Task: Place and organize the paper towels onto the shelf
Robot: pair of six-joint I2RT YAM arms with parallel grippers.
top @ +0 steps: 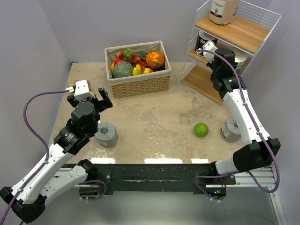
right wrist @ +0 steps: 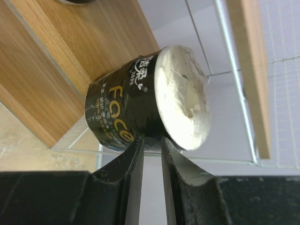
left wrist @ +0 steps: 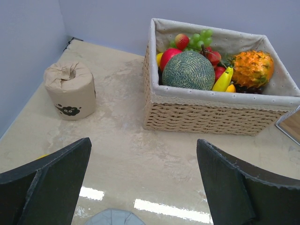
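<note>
1. While the left tool (left wrist: 144, 140) is hanging wide open over the tabletop (left wrist: 117, 117), it is gripping nothing. A grey roll (top: 107, 133) is sitting just below it.
2. A tan roll (left wrist: 70, 90) is standing upright near the left wall, well apart from the basket (left wrist: 211, 117) of fruit.
3. The right tool (right wrist: 151, 145) is sitting inside the shelf (top: 234, 44) at its middle tier. Its fingers (right wrist: 126, 178) are lying almost together, leaving only a slim slit with nothing in it.
4. Their tips are touching the rim of a black roll (right wrist: 122, 112), which is resting against a wooden board (right wrist: 61, 61). Its white end is facing up toward the tier above, and gold lettering is showing on its wrap.
5. A second grey roll (top: 228, 130) is sitting on the tabletop at the right, partly hidden behind the right arm (top: 243, 112), with a lime (top: 201, 130) lying near it.
6. A second tan roll (top: 223, 11) is standing on the top tier, partly cut off by the frame's edge.
</note>
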